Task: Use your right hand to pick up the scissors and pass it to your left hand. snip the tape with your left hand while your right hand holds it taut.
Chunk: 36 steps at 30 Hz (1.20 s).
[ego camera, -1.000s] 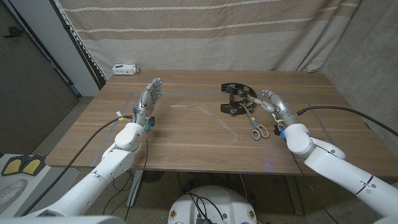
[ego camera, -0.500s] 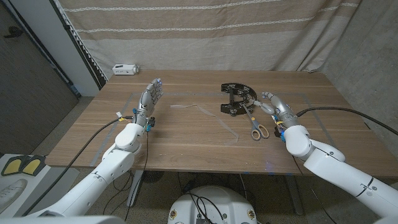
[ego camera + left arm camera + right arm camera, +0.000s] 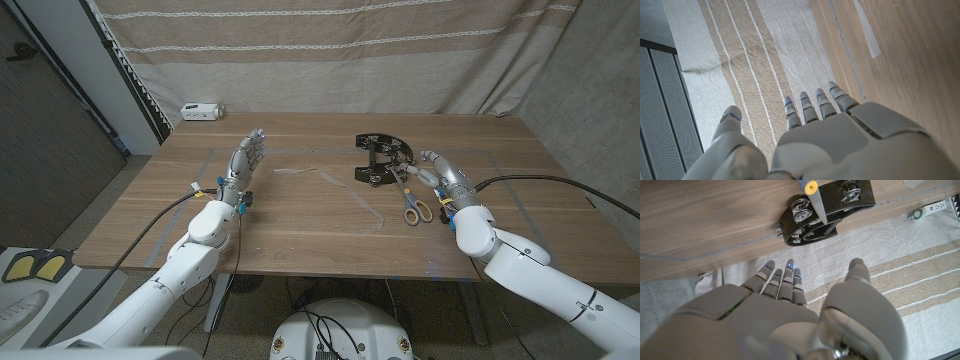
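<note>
Scissors [image 3: 411,197] with grey-yellow handles lie on the wooden table [image 3: 300,225], blades pointing at a black tambourine. A strip of clear tape [image 3: 338,184] runs from the tambourine side across the table's middle. My right hand [image 3: 441,172] hovers just right of the scissors' blades, fingers spread and holding nothing. In the right wrist view that hand [image 3: 785,315] reaches toward the tambourine [image 3: 827,205] and the scissors' blade [image 3: 810,192]. My left hand [image 3: 246,160] stands at the left, fingers up and apart, holding nothing; the left wrist view shows this hand [image 3: 815,135] near a tape strip [image 3: 866,31].
A white power strip [image 3: 201,111] lies at the table's back left corner. A striped curtain [image 3: 330,50] hangs behind the table. Faint tape marks outline areas on the wood near both hands.
My right forearm has shifted slightly left, bringing the hand a little closer to the scissors. The left hand has edged slightly right and forward. The scissors and tape have not moved.
</note>
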Available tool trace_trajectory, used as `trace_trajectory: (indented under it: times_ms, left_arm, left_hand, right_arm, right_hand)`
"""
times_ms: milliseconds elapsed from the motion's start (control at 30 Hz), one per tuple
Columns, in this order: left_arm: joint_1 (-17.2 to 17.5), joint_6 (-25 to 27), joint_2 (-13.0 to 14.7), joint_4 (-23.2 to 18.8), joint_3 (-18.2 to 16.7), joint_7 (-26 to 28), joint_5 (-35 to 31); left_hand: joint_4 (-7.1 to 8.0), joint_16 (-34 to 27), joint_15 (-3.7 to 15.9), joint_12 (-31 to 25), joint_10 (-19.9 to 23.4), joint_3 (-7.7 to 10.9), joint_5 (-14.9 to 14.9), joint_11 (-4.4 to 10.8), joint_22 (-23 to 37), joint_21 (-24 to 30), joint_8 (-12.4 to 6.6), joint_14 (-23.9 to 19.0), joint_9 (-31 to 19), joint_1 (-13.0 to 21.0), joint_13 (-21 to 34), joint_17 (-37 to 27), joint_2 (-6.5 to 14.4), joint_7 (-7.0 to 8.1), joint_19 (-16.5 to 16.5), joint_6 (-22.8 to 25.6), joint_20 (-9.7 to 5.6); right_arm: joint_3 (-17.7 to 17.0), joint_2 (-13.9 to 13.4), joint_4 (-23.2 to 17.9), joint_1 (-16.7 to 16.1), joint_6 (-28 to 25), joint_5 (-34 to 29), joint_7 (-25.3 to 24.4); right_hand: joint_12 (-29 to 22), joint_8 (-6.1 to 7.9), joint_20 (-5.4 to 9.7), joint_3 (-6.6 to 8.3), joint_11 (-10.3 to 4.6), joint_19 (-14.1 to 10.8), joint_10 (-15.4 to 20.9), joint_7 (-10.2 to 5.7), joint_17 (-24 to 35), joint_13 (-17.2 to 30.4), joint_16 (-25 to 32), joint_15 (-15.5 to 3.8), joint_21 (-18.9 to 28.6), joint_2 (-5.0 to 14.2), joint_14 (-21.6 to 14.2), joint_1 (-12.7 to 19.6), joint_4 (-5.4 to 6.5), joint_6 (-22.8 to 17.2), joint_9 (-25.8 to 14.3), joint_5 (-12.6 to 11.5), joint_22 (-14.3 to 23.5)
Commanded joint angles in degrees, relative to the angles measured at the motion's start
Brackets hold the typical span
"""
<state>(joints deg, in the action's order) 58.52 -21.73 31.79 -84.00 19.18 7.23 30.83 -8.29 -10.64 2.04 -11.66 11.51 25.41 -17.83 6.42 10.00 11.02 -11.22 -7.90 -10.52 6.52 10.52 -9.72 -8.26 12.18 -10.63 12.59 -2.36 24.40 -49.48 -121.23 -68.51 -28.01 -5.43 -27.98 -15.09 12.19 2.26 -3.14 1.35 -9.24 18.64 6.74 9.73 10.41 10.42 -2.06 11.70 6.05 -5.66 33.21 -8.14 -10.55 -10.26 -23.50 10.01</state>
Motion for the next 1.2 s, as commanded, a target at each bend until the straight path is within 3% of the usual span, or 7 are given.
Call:
trace_trajectory:
  times_ms: [33, 200, 433, 533, 1033, 1200]
  left_arm:
    - [-0.11, -0.75, -0.64, 0.67, 0.51, 0.56, -0.93]
    - [-0.09, -0.16, -0.44, 0.11, 0.68, 0.85, -1.25]
    - [0.32, 0.2, 0.04, -0.66, 0.42, 1.61, -1.72]
    - [0.43, -0.03, -0.33, -0.66, 0.19, 2.1, -1.54]
    - [0.55, 0.22, -0.18, -0.75, 0.34, 2.03, -1.72]
    - [0.77, 0.43, 0.07, -1.22, 0.18, 2.08, -1.62]
  left_hand:
    - [-0.13, 0.18, 7.99, -0.03, 0.47, -0.28, -0.6, 0.21, 0.15, 0.22, -0.26, 0.24, -0.18, 0.38, 0.15, -0.31, -0.27, 0.18, -0.64, 0.38, -4.16]
    - [-0.14, 0.18, 8.22, -0.07, 0.59, -0.36, -0.62, 0.15, 0.15, 0.22, -0.22, 0.25, -0.18, 0.39, 0.15, -0.31, -0.32, 0.1, -0.65, 0.38, -4.16]
    - [-0.15, 0.18, 8.07, -0.07, 0.66, -0.46, -0.65, 0.12, 0.15, 0.21, -0.02, 0.26, -0.17, 0.4, 0.15, -0.31, -0.38, 0.13, -0.65, -0.04, -4.18]
    - [-0.15, 0.17, 8.07, -0.09, 0.72, -0.49, -0.65, 0.18, 0.14, 0.2, -0.01, 0.25, -0.17, 0.39, 0.15, -0.31, -0.39, 0.15, -0.63, -0.06, -4.17]
    - [-0.13, 0.18, 7.99, -0.05, 0.7, -0.65, -0.69, 0.09, 0.15, 0.17, 0.0, 0.3, -0.17, 0.38, 0.16, -0.31, -0.42, 0.07, -0.57, -0.02, -4.18]
    - [-0.13, 0.16, 8.0, -0.08, 0.78, -0.69, -0.7, 0.05, 0.14, 0.17, 0.0, 0.25, -0.17, 0.38, 0.16, -0.31, -0.42, 0.07, -0.56, 0.01, -4.14]
  right_arm:
    - [1.77, 0.03, 1.22, 0.34, -0.24, -2.94, -0.45]
    - [-0.05, 0.55, 1.81, -0.67, 2.21, -0.51, -0.28]
    - [0.33, 0.09, 1.19, -1.43, 0.89, -3.57, -2.35]
    - [0.16, -0.09, 0.8, -1.76, 0.45, -3.71, -2.03]
    - [0.58, -0.83, -1.33, -2.55, -3.88, -4.24, -0.02]
    - [0.69, -0.71, -1.89, -2.56, -5.41, -4.09, 0.21]
  right_hand:
    - [0.07, -0.06, 0.41, -0.07, 0.09, -0.52, -0.06, 0.5, 0.17, 0.15, 0.14, -1.34, 0.12, -0.16, -0.36, 0.45, -0.11, -0.26, -0.34, 0.1, 0.12]
    - [-0.04, 0.04, 0.34, -0.12, 0.11, -0.65, 0.43, 0.39, 0.17, 0.16, 0.21, -1.44, 0.1, -0.28, -0.72, 0.62, -0.13, -0.71, -0.35, 0.08, 0.12]
    - [-0.29, -0.08, 0.42, -0.09, -0.15, -1.44, 1.48, 0.68, 0.17, 0.18, 0.39, -1.86, 0.25, -0.4, -1.72, 1.23, -0.26, -0.76, -0.38, 0.0, 0.12]
    - [-0.94, 0.06, 0.43, -0.1, -0.4, -2.54, 3.79, 0.73, 0.21, 0.25, 0.89, -2.82, 0.38, -0.47, -4.35, 1.95, -0.23, -1.71, -0.42, -0.06, 0.13]
    - [-0.72, -0.03, 0.02, 0.04, 0.0, -3.39, 3.96, 1.35, 0.21, 0.27, 0.53, -2.12, 0.4, -0.54, -4.79, 3.08, -0.45, -2.1, -0.45, -0.2, 0.13]
    - [-0.14, 0.35, -0.71, 0.12, 0.23, -4.15, 3.13, -1.11, 0.25, 0.29, 0.47, -1.36, 0.43, -0.41, -5.4, 3.78, -0.34, -3.53, -0.55, -0.22, 0.15]
